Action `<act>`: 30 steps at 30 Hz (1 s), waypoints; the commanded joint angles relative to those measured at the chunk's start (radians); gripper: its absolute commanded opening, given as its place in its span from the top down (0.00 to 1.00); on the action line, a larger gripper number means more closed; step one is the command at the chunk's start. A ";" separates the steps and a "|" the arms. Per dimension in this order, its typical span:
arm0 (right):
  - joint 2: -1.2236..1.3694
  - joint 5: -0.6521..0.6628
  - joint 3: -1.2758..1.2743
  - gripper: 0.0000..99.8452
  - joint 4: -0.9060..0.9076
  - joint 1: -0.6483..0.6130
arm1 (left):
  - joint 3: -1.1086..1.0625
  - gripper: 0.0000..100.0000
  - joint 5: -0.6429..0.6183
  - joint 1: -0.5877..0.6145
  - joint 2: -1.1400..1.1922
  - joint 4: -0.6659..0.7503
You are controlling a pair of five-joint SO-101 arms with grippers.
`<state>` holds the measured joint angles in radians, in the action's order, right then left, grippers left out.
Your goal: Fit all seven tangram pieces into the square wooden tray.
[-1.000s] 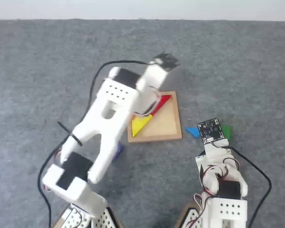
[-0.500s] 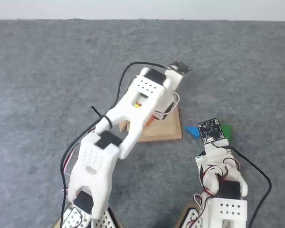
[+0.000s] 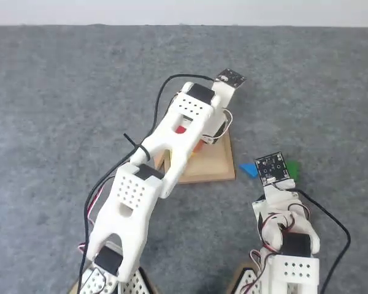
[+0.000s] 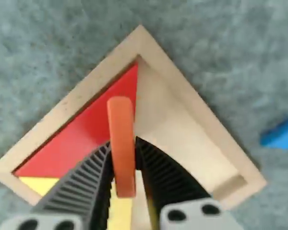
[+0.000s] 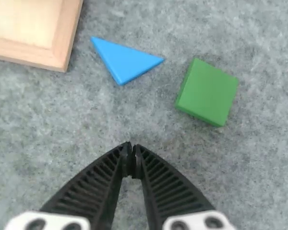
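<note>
Since a second before, the left arm had lowered a little over the square wooden tray (image 3: 211,174) at the high view's centre. The left hand (image 4: 122,143) pinched an orange piece (image 4: 121,120) above the tray's red triangle (image 4: 86,129) and yellow piece (image 4: 36,183). Right of the tray, a blue triangle (image 5: 125,62) and green square (image 5: 207,92) lay on the tabletop (image 3: 49,92) near the right hand (image 5: 130,155), a little apart.
</note>
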<state>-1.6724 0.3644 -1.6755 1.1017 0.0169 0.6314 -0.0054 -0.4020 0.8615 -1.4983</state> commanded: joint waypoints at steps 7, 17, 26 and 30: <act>-0.012 0.009 -0.015 0.99 0.002 -0.002 | 0.028 0.87 0.002 -0.005 -0.006 -0.008; -0.012 0.009 -0.015 0.99 0.002 -0.002 | 0.199 0.87 -0.003 -0.087 -0.005 -0.155; -0.012 0.009 -0.015 0.99 0.002 -0.002 | 0.282 0.87 -0.017 -0.052 0.005 -0.207; -0.012 0.009 -0.015 0.99 0.002 -0.002 | 0.278 0.87 -0.017 -0.048 0.006 -0.187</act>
<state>-1.6724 0.3644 -1.6755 1.1017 0.0169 0.8738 -0.0130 -0.4557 0.8830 -1.6824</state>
